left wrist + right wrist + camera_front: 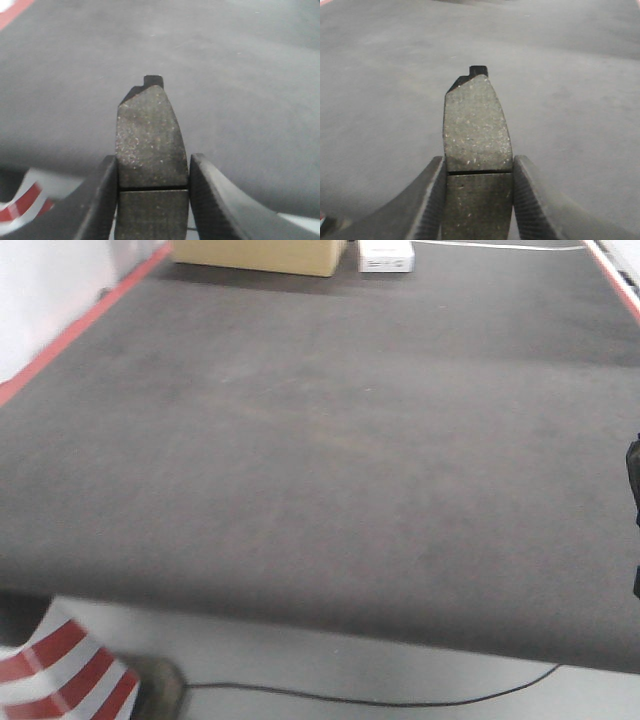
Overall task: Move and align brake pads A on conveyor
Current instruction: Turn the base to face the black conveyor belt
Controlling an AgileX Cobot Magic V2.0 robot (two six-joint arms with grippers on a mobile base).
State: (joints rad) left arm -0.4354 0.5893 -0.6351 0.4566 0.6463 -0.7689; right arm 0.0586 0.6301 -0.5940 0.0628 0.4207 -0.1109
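My left pincer (pixel 153 161) is pinching a dark grey, speckled, grooved brake pad (pixel 150 132) over the dark charcoal felt conveyor belt (pixel 240 75); my right pincer (pixel 477 161) is pinching a second pad (pixel 476 125).

The exterior front-facing camera sits high over the near edge of the conveyor (pixel 330 460), tilted down and looking across the belt to its far edge, with the red rail (pixel 80 325) on the left edge and a red-and-white striped object (pixel 60 670) below the near left corner. Each wrist camera sits close behind its fingers, facing forward and down over the belt, the left gripper (pixel 152 160) clamping the left brake pad (pixel 150 130) and the right gripper (pixel 479 160) the right brake pad (pixel 477 125). All three share the belt; the left wrist view also shares that rail and striped object.
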